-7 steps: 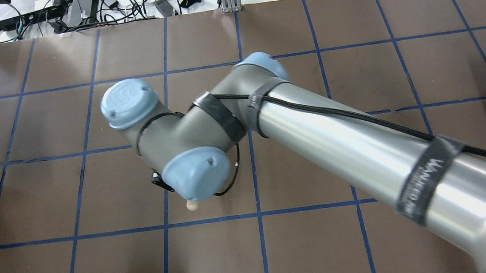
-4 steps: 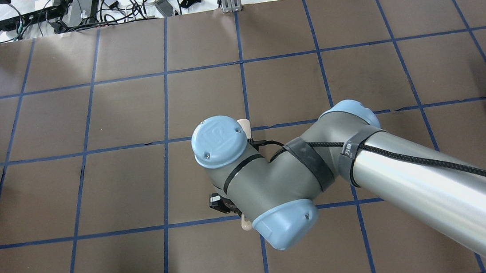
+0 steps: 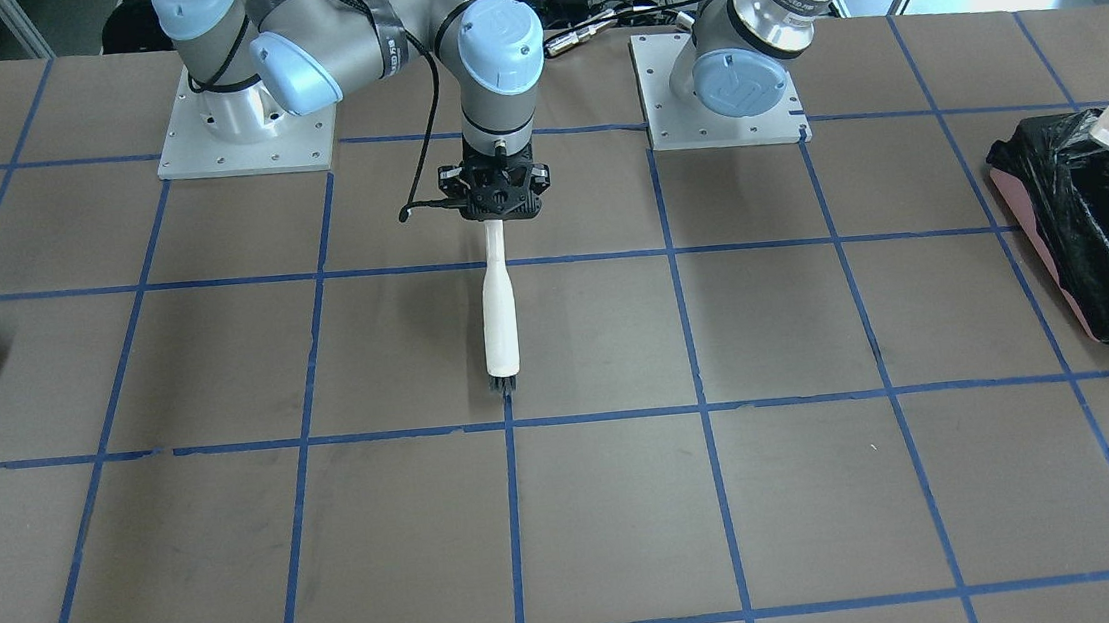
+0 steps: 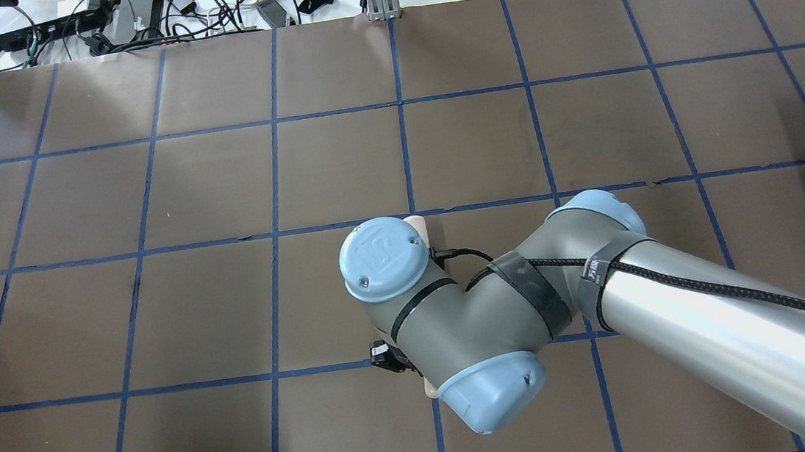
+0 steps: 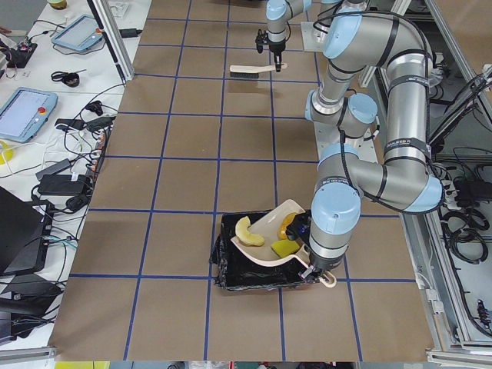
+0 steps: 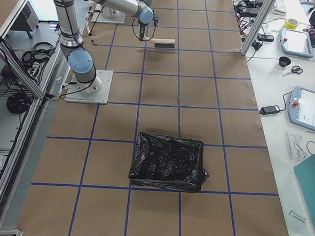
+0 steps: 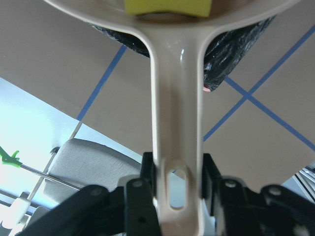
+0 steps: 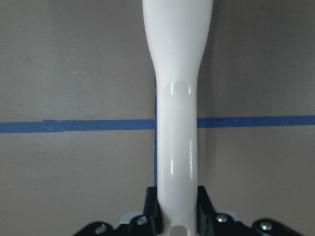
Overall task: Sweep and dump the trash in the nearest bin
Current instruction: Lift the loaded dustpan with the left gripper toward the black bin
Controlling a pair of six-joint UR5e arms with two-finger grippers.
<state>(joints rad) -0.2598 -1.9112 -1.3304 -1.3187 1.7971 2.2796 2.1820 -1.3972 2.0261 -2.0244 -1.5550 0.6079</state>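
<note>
Right claw point(image 3: 494, 221) drew back, gripping brush point(image 3: 499, 321) | left claw point(image 7: 177, 173) holds dustpan point(image 5: 270, 221) over bin point(image 5: 231, 270) edge

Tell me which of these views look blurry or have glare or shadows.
Left wrist view: the dustpan handle is soft at its near end, with a washed-out patch lower left. Right wrist view: glare streaks on the brush handle. Front-facing view: sharp, a faint shadow beside the brush. Overhead view: bright sheen on the right arm.

bright, even overhead light casts soft shadows on the table point(image 3: 233, 540); glare streaks the brush handle point(image 8: 181, 162), wrist-view foregrounds blurred.
</note>
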